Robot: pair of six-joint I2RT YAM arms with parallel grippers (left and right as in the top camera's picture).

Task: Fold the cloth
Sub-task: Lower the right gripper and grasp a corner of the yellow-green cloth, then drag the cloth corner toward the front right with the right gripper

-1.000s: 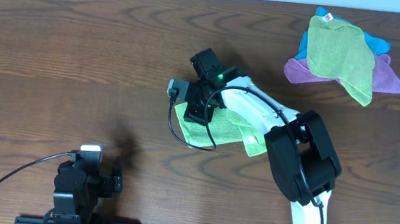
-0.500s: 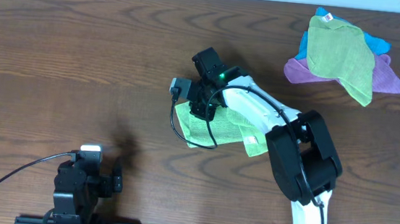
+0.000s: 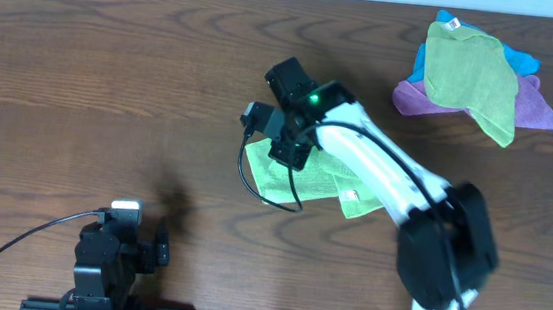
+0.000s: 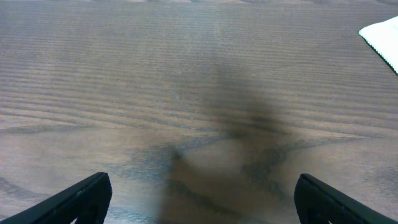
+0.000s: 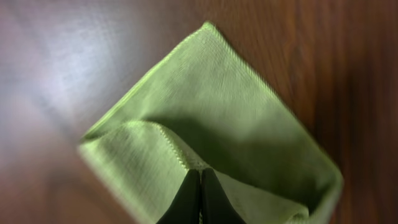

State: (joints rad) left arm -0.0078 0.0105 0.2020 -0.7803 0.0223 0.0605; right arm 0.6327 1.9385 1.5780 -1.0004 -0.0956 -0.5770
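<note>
Brown wood-grain table carrying light lime-green square microfibre cloth at centre, partly doubled. Right gripper pinching hem, jaws clamped together on it. Left gripper idling near table edge, jaws wide, empty. Likely mid-fold; next move: laying hem flush, then releasing.

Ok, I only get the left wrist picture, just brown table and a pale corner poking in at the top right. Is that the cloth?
Observer: Yes. The overhead view shows the cloth lying mid-table, light green, with the right arm reaching over it.
Operator: Is the arm holding it?
Observer: In the right wrist view its jaws are shut on a raised, hemmed edge of the cloth.
Operator: Are there more cloths?
Observer: A pile of cloths, olive-green on top of blue and purple, sits at the far right of the table, apart from yours.
</note>
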